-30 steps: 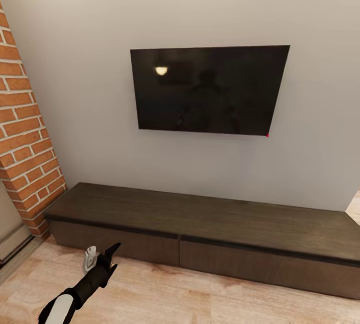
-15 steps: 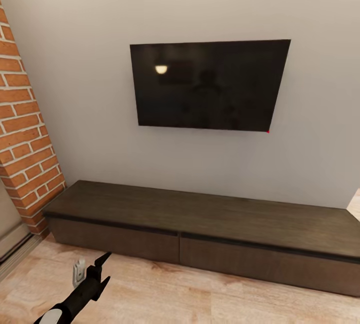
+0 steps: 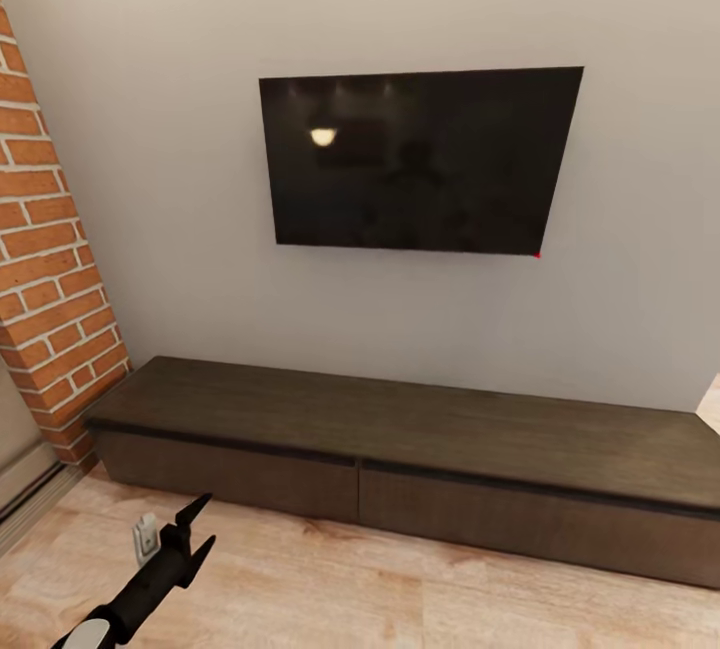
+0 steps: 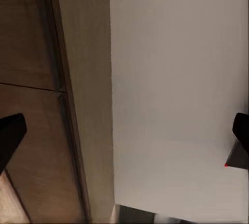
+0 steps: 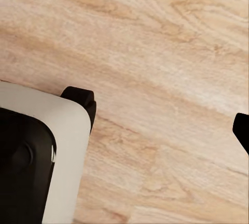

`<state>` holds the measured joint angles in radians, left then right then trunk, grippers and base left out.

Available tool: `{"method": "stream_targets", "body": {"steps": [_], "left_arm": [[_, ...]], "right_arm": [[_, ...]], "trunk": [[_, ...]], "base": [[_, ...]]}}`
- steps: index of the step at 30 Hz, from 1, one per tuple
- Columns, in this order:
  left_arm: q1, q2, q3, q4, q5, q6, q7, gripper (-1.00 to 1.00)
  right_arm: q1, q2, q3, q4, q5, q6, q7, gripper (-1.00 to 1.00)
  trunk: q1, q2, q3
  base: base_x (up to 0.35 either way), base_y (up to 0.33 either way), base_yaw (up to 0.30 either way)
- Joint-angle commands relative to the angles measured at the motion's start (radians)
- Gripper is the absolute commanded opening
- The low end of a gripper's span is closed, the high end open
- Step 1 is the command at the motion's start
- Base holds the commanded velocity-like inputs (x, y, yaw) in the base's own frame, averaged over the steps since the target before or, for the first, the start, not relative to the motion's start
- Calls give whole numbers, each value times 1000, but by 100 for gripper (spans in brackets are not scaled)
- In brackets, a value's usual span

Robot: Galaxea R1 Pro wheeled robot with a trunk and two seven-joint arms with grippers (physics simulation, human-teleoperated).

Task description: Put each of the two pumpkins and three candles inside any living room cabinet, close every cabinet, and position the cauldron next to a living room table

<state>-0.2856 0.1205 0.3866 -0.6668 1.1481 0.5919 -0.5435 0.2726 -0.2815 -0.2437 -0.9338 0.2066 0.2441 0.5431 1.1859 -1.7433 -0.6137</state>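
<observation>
My left gripper (image 3: 190, 529) hangs wide open and empty before the closed cabinet (image 3: 400, 439); my right gripper's (image 5: 166, 115) spread I cannot tell.

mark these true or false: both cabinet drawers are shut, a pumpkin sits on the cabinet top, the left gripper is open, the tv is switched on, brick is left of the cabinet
1. Both drawer fronts of the cabinet are shut. True.
2. A pumpkin sits on the cabinet top. False: the top is bare.
3. The left gripper is open. True: its fingers stand apart, holding nothing.
4. The tv is switched on. False: its screen is dark, with only a lamp reflection.
5. A brick wall stands left of the cabinet. True.
</observation>
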Motion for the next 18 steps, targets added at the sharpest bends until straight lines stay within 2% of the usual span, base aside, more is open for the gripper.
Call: {"method": "stream_targets", "body": {"steps": [1,4,13,18], "left_arm": [[0,1,-4,1,2,8,-10,100],[0,2,-13,0,0,9,-23,100],[0,1,-16,0,-2,8,-24,100],[0,0,-17,0,-2,8,-24,100]], "right_arm": [[0,1,-3,-4,8,-2,6,100],[-1,2,-5,-10,6,-14,8,100],[-1,2,-5,-17,7,-16,9,100],[-1,1,-1,-15,7,-25,17,100]], "trunk": [[4,-8,-4],[15,-29,-13],[50,-92,-42],[69,-127,-57]], "base": [[0,0,0],[0,0,-125],[0,0,-266],[0,0,-57]]}}
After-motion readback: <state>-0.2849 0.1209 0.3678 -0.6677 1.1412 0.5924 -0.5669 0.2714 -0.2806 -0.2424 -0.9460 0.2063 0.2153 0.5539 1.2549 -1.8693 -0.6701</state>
